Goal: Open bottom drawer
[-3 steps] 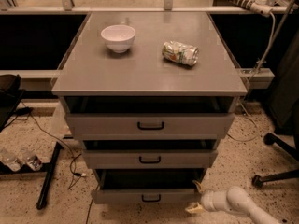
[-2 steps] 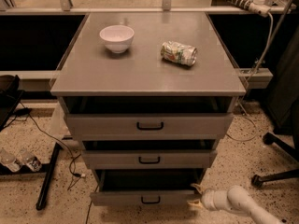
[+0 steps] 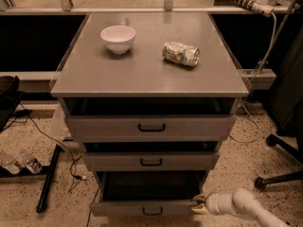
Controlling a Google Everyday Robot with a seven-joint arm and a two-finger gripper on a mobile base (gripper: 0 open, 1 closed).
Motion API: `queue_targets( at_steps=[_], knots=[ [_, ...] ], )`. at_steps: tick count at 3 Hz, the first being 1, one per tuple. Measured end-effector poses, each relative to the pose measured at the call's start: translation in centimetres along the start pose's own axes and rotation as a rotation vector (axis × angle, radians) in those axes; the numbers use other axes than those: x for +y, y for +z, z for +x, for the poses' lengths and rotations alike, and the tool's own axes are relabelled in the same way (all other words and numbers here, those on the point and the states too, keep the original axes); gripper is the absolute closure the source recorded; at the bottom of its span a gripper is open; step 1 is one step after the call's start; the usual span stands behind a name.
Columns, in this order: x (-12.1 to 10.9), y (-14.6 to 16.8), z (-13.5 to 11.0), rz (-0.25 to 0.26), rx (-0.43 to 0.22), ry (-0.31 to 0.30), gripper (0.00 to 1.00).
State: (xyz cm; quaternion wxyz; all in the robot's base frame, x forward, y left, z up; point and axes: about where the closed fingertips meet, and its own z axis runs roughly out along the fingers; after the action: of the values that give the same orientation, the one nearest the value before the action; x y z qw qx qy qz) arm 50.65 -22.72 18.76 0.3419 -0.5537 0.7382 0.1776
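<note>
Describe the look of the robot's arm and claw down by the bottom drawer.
The claw, at the right front corner of the bottom drawer, is small and pale yellowish-tan. Behind it sits a white cylindrical wrist collar, then a smooth, rounded, cream-white tubular arm running off the lower right. No cables or markings show.

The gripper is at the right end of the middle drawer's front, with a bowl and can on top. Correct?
No. The camera view shows the gripper at the right end of the bottom drawer front; the bowl and can are on top.
</note>
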Motion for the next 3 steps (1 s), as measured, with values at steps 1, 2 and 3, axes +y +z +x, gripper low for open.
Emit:
queue_targets(
  at_steps=[1,2,3],
  knots=[
    [-0.04,-0.14,0.03,0.0,0.0,0.0,1.0],
    [-0.04,-0.14,0.03,0.0,0.0,0.0,0.81],
    [-0.04,-0.14,0.03,0.0,0.0,0.0,0.57]
  ],
)
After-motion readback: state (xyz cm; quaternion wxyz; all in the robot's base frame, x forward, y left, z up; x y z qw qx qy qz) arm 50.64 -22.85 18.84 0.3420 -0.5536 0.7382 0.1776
